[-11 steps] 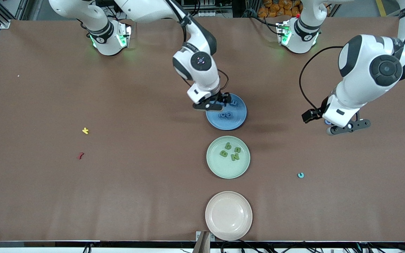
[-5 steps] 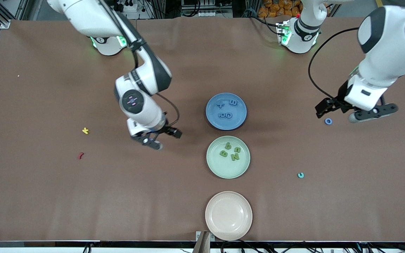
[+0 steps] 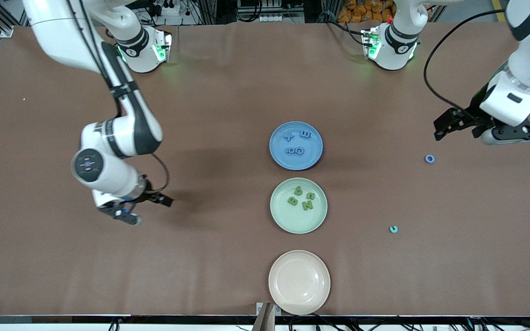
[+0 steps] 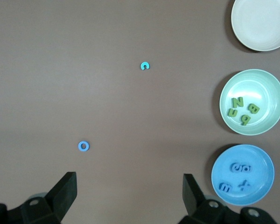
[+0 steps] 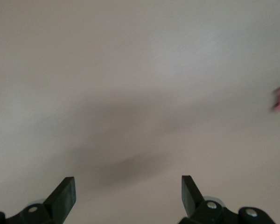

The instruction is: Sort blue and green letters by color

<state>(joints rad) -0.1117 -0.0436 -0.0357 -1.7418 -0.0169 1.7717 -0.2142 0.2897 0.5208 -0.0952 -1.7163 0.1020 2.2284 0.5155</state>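
Now both hands, left hand (image 3: pixel 499 131) and right hand (image 3: pixel 129 212), hang open over bare brown table (image 3: pixel 210 257).

Four green letters (image 3: pixel 302 198) lie flat and close together on the pale green plate (image 3: pixel 279 216), in the middle of the table. Four blue letters (image 3: pixel 296 143) lie flat on the blue plate (image 3: pixel 278 154), which is just farther from the front camera than the green one. One more blue letter, a small ring-shaped o (image 3: pixel 429 158), lies alone on the table toward the left arm's end, well apart from both plates.
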